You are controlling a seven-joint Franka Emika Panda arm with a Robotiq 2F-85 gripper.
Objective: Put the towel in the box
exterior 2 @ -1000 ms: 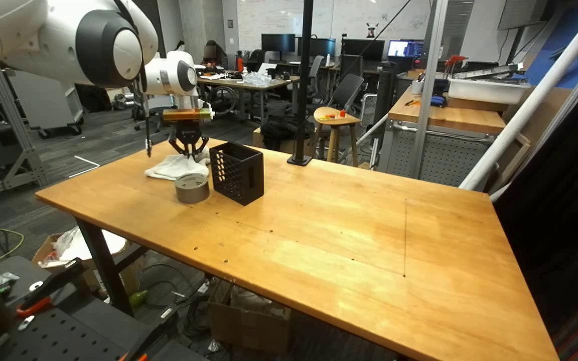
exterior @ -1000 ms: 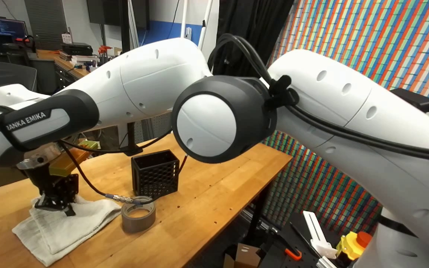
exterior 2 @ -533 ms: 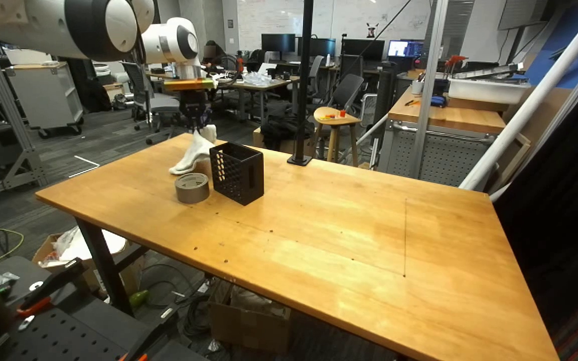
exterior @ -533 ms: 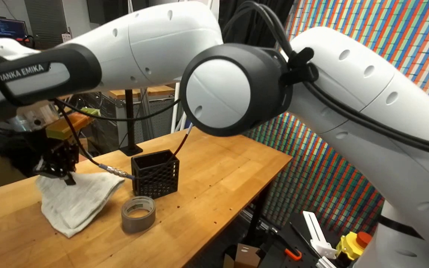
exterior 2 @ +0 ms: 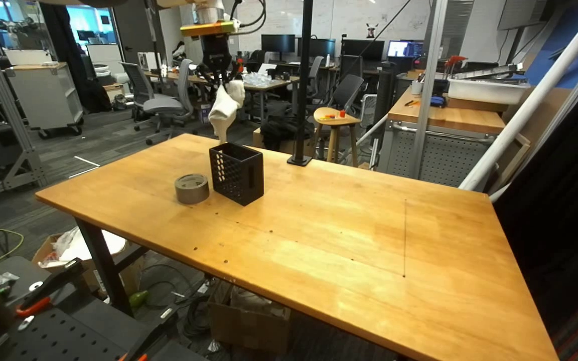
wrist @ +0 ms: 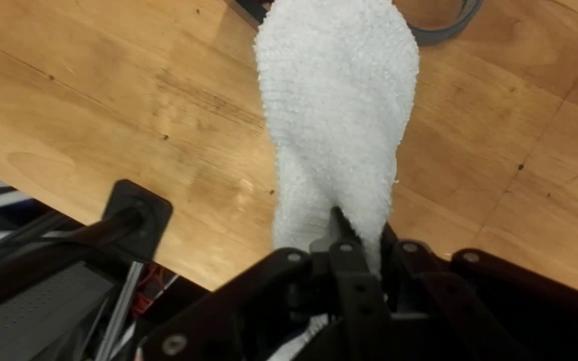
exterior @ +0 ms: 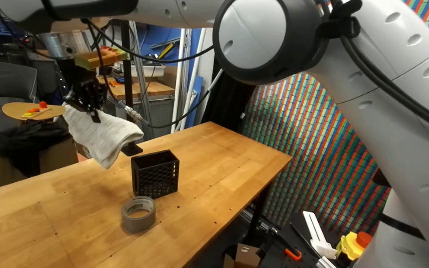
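Black lattice crate [exterior 2: 241, 174], one: mouth up, inward of the wooden bench's [exterior 2: 319, 240] far edge. White towel [exterior: 102, 136], one: pinched by the gripper's [wrist: 363, 225] jaws, high, we judge, for clearance.

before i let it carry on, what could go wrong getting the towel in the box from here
The towel hangs loose from the gripper, so its lower end might snag on the black box. The box's opening looks narrow, so some cloth could end up draped outside. A low approach might bump the tape roll beside it.
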